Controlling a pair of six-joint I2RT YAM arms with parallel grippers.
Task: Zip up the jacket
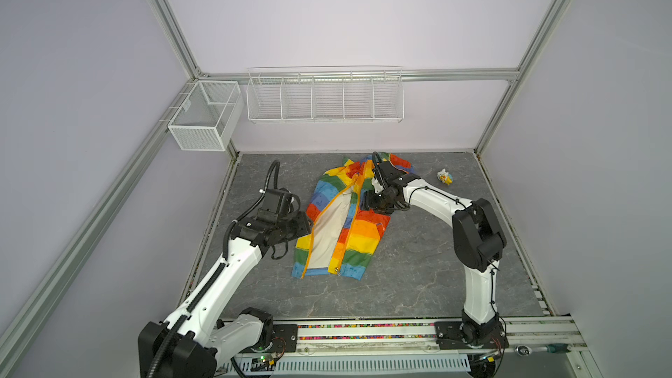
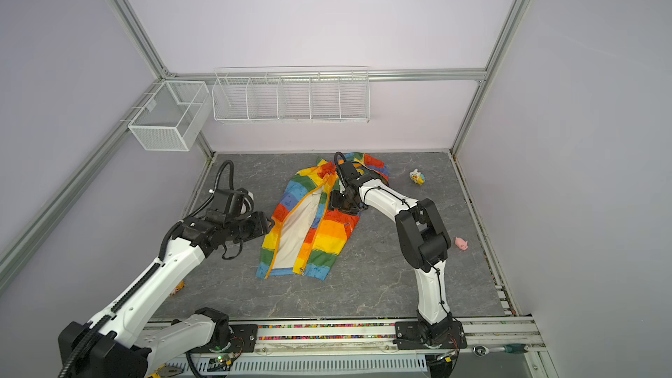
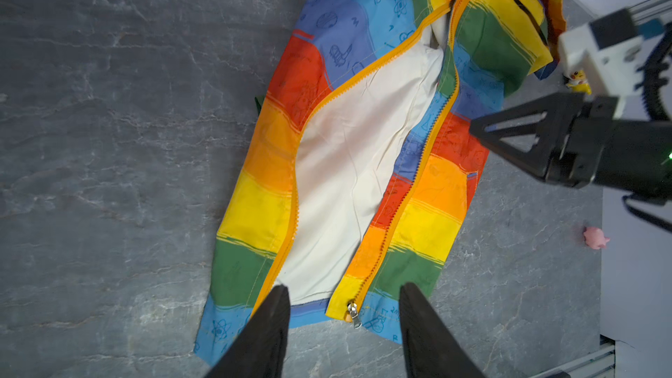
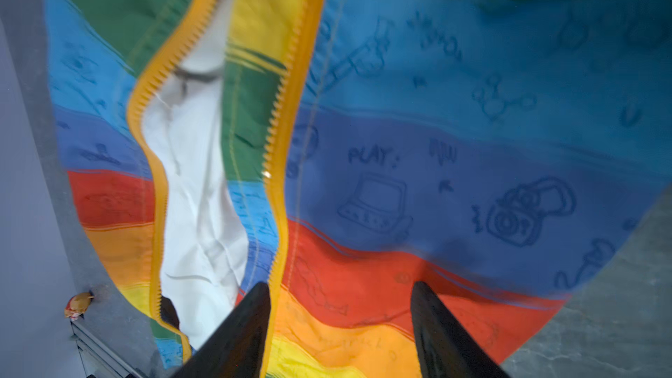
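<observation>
Left wrist: jacket (image 3: 429, 190) flat, middle of desk (image 3: 109, 140), unzipped | likely light, limp, slick | best hold: zipper pull (image 3: 353, 313) at hem (image 3: 309, 316), hem pinned | left hand (image 3: 344, 287) released, over hem | right hand (image 4: 341, 284) released, over front panel

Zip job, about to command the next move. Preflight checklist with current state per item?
1. Front of jacket facing up: ok.
2. Access to zipper slider: ok, uncovered at the hem.
3. Joined zipper halves: not ok, spread apart with cream lining between.
4. Nothing in left gripper: ok, open by the hem.
5. Nothing in right gripper: ok, open over a front panel; fabric contact cannot tell.
6. Clearance from yellow toy: ok, apart from jacket.
</observation>
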